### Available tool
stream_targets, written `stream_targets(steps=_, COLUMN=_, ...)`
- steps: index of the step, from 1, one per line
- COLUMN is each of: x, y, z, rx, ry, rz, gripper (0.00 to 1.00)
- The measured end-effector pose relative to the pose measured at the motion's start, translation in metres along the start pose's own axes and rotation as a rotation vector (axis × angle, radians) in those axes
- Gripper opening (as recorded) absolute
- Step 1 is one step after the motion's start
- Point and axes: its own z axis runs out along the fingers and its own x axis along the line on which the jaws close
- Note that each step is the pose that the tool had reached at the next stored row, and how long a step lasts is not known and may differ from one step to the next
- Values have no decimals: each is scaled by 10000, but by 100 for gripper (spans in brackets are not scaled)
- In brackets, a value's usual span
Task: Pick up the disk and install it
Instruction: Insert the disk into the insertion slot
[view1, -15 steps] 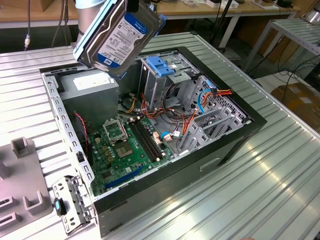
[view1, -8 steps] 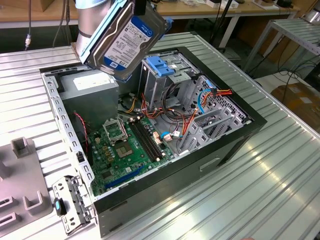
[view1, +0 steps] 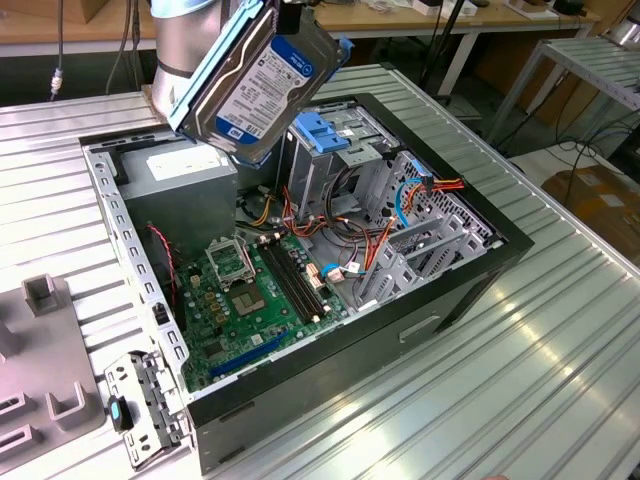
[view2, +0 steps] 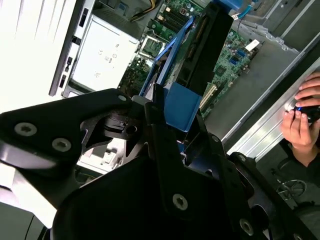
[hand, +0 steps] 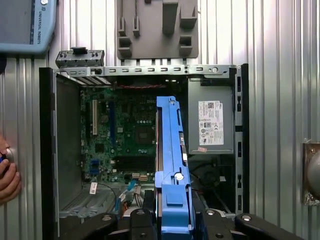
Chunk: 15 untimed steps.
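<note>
While one open computer case lies below, the tool clamps the single disk, tilted above it.

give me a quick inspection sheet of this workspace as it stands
surface: ribbed metal table carrying an open computer case, motherboard exposed
job's things: the disk is lifted and tilted above the case, not yet seated in a bay
clutter: grey fixture plate and a metal bracket on the table at the exterior view's left
grippers: gripper shut on the disk at one end of its blue rails
cables: red, orange and blue wires loose inside the case
surroundings: a person's hand beside the case; workbench behind
</note>
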Motion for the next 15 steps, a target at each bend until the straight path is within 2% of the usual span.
stream_targets(steps=2, x=56, y=-44, z=12, rx=-1, ry=0, rz=-1, gripper=37)
stream_targets(steps=10, x=199, y=-143, z=40, rx=0, ry=-1, rz=-1, gripper=37)
stream_targets(steps=15, x=351, y=-226, z=67, rx=2, ry=-1, rz=-1, gripper=37)
